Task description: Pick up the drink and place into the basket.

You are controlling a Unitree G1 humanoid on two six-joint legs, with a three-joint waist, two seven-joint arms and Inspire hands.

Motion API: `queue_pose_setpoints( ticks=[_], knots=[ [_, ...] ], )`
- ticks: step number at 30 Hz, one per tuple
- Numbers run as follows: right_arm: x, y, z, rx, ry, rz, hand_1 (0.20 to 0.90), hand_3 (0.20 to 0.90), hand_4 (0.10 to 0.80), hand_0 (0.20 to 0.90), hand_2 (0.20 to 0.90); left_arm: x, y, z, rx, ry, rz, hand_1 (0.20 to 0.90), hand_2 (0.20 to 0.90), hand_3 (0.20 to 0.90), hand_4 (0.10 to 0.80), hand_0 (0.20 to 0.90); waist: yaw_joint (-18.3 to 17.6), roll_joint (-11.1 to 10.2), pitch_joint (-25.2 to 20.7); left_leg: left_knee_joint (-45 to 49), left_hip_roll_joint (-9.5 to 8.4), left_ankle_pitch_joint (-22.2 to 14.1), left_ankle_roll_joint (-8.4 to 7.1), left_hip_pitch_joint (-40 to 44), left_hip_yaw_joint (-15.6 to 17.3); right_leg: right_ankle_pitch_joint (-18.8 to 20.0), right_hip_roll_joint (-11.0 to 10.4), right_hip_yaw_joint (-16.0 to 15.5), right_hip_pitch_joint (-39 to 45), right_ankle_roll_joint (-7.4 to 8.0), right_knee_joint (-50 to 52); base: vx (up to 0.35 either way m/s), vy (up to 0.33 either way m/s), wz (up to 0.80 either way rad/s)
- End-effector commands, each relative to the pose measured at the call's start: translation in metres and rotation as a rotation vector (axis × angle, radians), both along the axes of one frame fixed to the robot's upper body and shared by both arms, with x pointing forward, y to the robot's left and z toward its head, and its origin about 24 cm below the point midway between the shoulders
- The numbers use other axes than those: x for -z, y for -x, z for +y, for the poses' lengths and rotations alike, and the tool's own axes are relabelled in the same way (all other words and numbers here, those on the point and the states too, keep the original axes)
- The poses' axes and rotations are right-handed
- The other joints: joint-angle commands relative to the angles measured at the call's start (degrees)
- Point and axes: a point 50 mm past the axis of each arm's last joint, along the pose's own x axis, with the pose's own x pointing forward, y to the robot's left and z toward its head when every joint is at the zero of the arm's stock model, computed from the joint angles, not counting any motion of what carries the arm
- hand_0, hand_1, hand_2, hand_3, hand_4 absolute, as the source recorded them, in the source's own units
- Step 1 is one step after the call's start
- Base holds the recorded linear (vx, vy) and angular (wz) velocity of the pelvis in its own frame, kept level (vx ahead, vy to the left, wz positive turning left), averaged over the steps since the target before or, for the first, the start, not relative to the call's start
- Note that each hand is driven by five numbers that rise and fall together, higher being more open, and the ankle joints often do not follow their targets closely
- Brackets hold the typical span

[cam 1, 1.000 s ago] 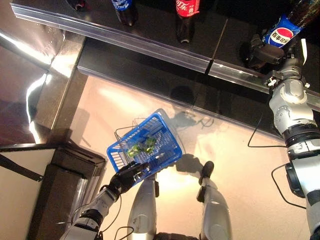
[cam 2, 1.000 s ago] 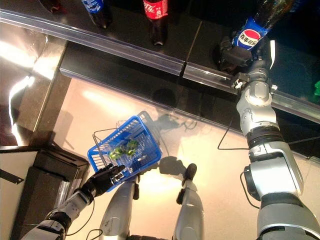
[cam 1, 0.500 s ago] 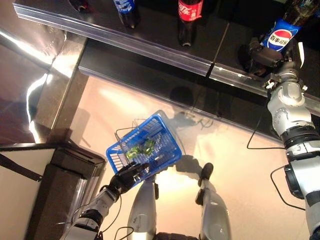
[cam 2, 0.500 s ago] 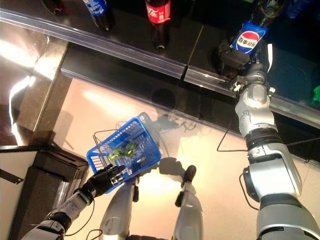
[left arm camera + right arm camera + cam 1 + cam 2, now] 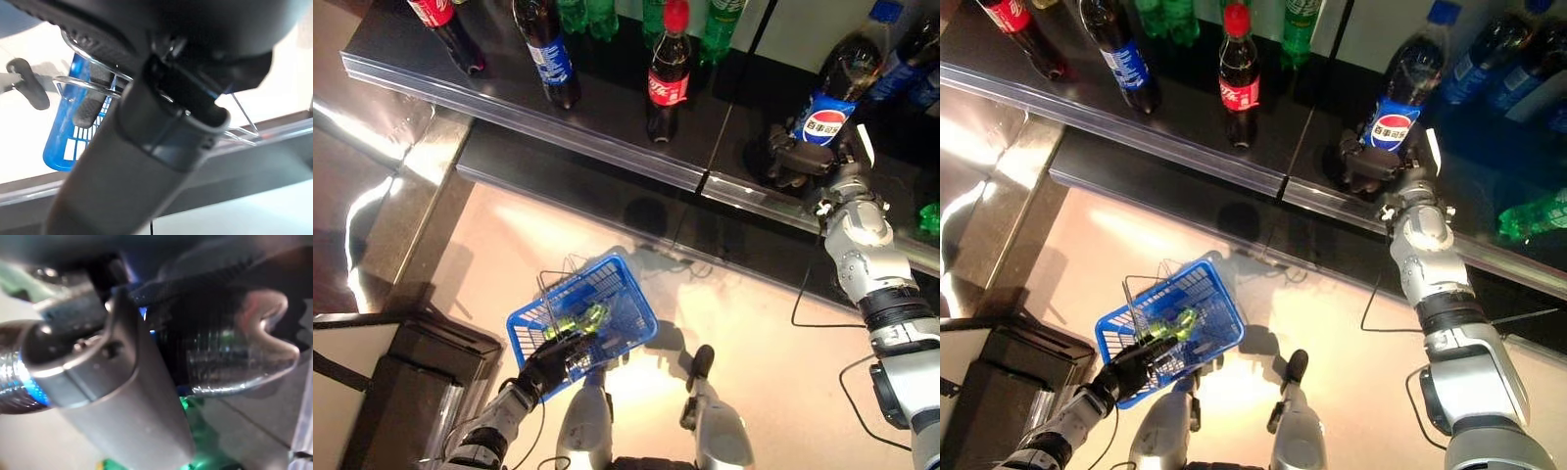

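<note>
A dark cola bottle with a blue label (image 5: 824, 110) stands slightly tilted on the black shelf (image 5: 607, 108). My right hand (image 5: 791, 159) is shut round its lower part; in the right wrist view the bottle's ribbed base (image 5: 220, 352) lies against my thumb (image 5: 117, 391). Below, over the floor, hangs the blue basket (image 5: 625, 305) with something green (image 5: 579, 317) lying in it. My left hand (image 5: 551, 362) is shut on the basket's wire handle (image 5: 93, 105) at its near side.
More bottles stand on the shelf: a red-labelled cola (image 5: 667, 84), a blue-labelled one (image 5: 548, 54) and green ones (image 5: 705, 15) behind. A clear rail (image 5: 558, 132) runs along the shelf's front edge. A dark cabinet (image 5: 401, 387) stands at the lower left.
The whole picture has shifted down, so the camera has tilted up and shows more of the shelf. My right hand stays on the cola bottle and my left on the basket's handle.
</note>
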Motion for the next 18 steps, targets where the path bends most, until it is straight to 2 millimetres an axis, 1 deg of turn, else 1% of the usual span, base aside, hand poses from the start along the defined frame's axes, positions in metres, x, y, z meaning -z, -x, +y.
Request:
queue_pose_setpoints(
  ticks=[1,7,12,17,18],
  knots=[
    [-0.031,0.015,-0.002,-0.037,0.012,-0.218,0.3,0.2,0.1,0.3,0.3,0.011,0.037,0.013,0.057,-0.022,0.017,0.3,0.3,0.2,0.1,0.3,0.3,-1.6,-19.6,-0.1,0.1,-1.7,0.3,-1.1,2.7,-3.0,-2.3,-0.5,0.7,3.34,0.6,0.079,-0.02,0.0],
    [-0.01,0.021,0.001,-0.079,-0.005,-0.17,0.3,0.2,0.1,0.3,0.3,0.011,0.039,0.009,0.042,0.008,-0.002,0.3,0.3,0.2,0.1,0.3,0.4,-2.2,-23.0,-0.1,0.43,-2.0,-0.23,0.7,2.8,-3.5,-2.2,-1.8,3.6,3.34,0.0,0.054,-0.002,0.0],
    [0.002,0.027,0.012,-0.122,-0.014,-0.158,0.3,0.2,0.1,0.3,0.3,0.005,0.032,0.004,0.03,0.042,-0.049,0.3,0.3,0.2,0.1,0.3,0.5,-2.5,-24.2,-0.1,0.45,-2.0,-0.48,1.6,2.5,-3.8,-2.0,-2.7,5.3,3.22,-0.2,0.015,0.0,0.07],
    [0.011,0.036,0.026,-0.18,-0.007,-0.16,0.3,0.2,0.1,0.3,0.3,-0.008,0.018,-0.004,0.046,0.095,-0.141,0.3,0.3,0.2,0.1,0.3,0.8,-2.7,-24.9,-0.1,0.24,-1.8,-0.64,1.8,2.0,-3.8,-2.1,-3.4,6.2,3.31,-0.2,-0.012,0.0,0.07],
    [0.013,0.039,0.033,-0.203,-0.003,-0.164,0.3,0.2,0.1,0.3,0.3,-0.012,0.014,-0.006,0.048,0.116,-0.172,0.3,0.3,0.2,0.1,0.3,0.9,-2.8,-25.0,-0.1,0.2,-1.8,-0.62,2.0,1.9,-3.7,-2.2,-3.5,6.2,3.38,-0.2,-0.012,0.0,0.07]
  ],
)
